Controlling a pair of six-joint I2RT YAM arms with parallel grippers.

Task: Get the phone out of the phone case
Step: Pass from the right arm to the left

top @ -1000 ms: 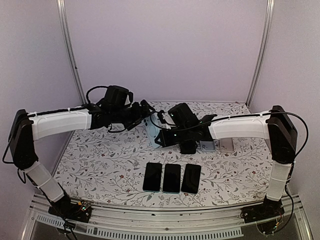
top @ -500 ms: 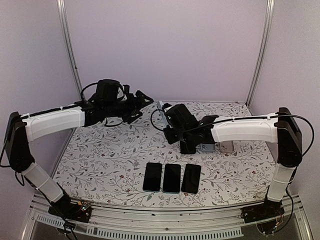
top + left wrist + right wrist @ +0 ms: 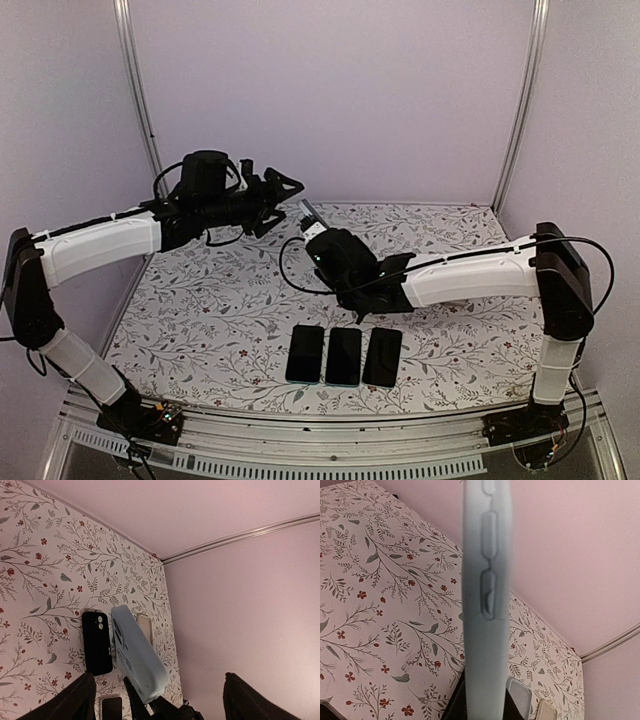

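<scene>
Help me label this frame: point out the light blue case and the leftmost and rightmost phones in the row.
light blue case point(image 3: 136, 655), left wrist view, middle of its back.
leftmost phone point(image 3: 305, 353), top view, centre of its screen.
rightmost phone point(image 3: 382, 356), top view, centre of its screen.

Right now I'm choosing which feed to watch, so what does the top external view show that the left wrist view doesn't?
Only top external: three dark phones in a row near the front edge. Only left wrist: a black case lying flat with a pale case beside it. Both: the light blue case held up above the floral table.
</scene>
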